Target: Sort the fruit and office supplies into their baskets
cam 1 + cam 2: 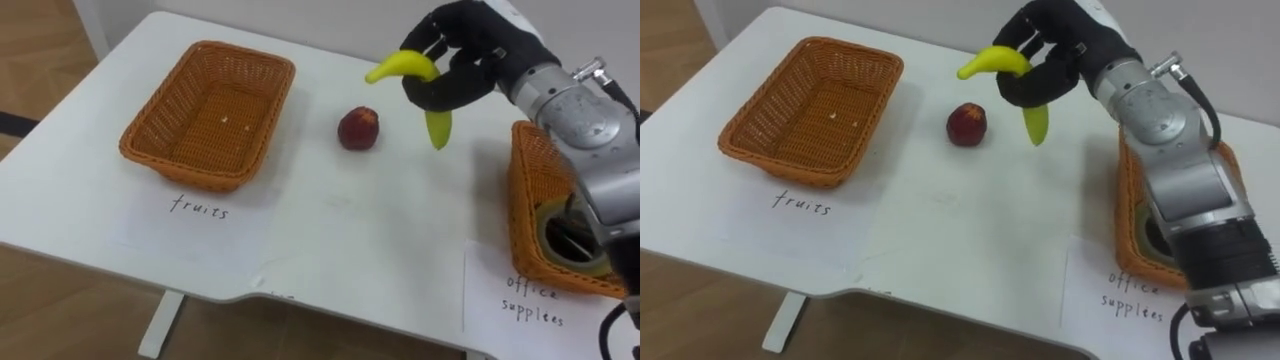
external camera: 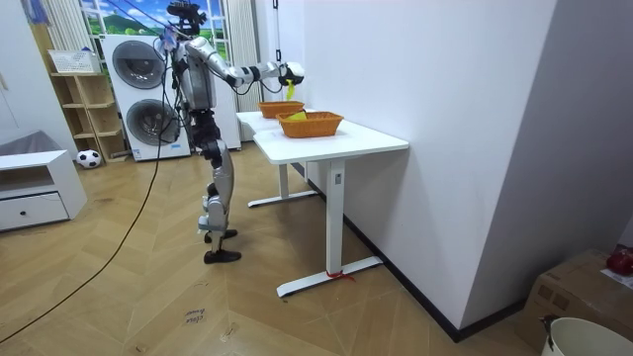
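Note:
My right hand [image 1: 465, 62] [image 1: 1055, 52] is shut on a yellow-green banana [image 1: 412, 88] [image 1: 1002, 85] and holds it in the air above the white table [image 1: 350, 230], just right of a red apple [image 1: 358, 128] [image 1: 967, 124] that lies on the tabletop. An empty wicker basket [image 1: 210, 112] [image 1: 812, 108] with a paper label reading fruits stands at the left. A second wicker basket [image 1: 545, 205] [image 1: 1140, 215], labelled office supplies, stands at the right under my right forearm and holds a roll of tape [image 1: 572, 238]. In the room view I stand at the table's long front side with the right hand [image 2: 289, 72] stretched over it.
Two paper labels [image 1: 200, 208] [image 1: 530, 298] lie in front of the baskets. The table's near edge runs along the bottom, with wooden floor [image 1: 60, 300] below. In the room view, washing machines [image 2: 138, 94] and a shelf stand behind me and a white wall lies along the table.

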Robot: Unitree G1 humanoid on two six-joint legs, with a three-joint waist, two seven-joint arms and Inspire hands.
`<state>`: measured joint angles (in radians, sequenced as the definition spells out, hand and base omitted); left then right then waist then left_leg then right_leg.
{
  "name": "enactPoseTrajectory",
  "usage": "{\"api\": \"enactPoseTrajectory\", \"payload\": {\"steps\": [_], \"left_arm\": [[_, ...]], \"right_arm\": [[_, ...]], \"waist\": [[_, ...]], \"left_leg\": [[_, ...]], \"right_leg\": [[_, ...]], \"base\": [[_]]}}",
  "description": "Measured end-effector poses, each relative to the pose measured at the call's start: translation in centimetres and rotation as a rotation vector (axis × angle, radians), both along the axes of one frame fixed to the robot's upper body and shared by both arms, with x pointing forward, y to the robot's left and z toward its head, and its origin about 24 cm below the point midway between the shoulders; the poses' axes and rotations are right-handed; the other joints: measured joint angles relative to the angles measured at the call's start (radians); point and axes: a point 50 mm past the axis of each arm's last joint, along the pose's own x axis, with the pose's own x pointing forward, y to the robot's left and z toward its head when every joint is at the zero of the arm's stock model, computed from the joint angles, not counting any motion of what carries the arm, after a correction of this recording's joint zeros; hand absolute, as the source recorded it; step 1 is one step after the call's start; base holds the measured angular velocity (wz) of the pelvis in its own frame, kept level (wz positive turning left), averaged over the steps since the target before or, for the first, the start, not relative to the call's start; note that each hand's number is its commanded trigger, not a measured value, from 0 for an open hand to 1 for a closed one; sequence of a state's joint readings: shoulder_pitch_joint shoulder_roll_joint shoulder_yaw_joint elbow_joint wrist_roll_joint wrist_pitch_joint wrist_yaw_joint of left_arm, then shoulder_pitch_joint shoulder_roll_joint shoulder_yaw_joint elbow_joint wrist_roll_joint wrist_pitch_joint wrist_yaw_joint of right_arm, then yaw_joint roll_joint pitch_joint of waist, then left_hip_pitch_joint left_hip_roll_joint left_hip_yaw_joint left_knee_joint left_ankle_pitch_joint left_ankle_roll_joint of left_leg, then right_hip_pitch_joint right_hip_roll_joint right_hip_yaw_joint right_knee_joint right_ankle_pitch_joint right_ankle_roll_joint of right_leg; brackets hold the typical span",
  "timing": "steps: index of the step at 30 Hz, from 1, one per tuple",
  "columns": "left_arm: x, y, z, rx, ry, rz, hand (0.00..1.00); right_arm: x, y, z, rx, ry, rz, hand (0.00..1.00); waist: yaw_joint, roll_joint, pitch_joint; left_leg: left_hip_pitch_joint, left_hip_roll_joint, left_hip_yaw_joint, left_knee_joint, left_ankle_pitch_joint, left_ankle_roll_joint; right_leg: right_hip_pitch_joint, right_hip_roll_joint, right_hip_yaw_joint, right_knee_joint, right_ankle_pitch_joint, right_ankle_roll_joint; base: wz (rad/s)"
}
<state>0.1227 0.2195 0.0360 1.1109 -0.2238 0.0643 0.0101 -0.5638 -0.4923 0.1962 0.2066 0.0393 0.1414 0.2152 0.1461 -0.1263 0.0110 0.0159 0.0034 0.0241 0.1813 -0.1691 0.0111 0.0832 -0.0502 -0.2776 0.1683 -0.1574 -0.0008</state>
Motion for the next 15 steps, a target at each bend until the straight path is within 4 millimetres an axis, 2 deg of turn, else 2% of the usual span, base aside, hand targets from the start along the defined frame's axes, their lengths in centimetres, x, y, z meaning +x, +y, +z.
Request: {"api": "enactPoseTrajectory", "payload": {"steps": [7, 15], "left_arm": [[-0.4, -0.4, -0.2, -0.012, 0.009, 0.0, 0.0], [-0.3, -0.5, -0.2, -0.012, 0.007, 0.0, 0.0]], "right_arm": [[-0.4, 2.4, 1.0, 0.063, -0.062, 0.065, 1.0], [-0.6, 2.8, 1.5, 0.076, -0.086, 0.077, 1.0]], "waist": [[0.006, 0.008, -0.0027], [0.03, 0.008, -0.0043]], "left_leg": [[0.005, 0.001, 0.001, -0.006, 0.0, 0.0], [0.006, 0.0, -0.002, -0.008, 0.0, 0.0]], "right_leg": [[0.0, 0.001, 0.0, 0.0, 0.0, 0.0], [0.002, 0.001, -0.001, 0.001, 0.0, 0.001]], "base": [[0.0], [0.0]]}}
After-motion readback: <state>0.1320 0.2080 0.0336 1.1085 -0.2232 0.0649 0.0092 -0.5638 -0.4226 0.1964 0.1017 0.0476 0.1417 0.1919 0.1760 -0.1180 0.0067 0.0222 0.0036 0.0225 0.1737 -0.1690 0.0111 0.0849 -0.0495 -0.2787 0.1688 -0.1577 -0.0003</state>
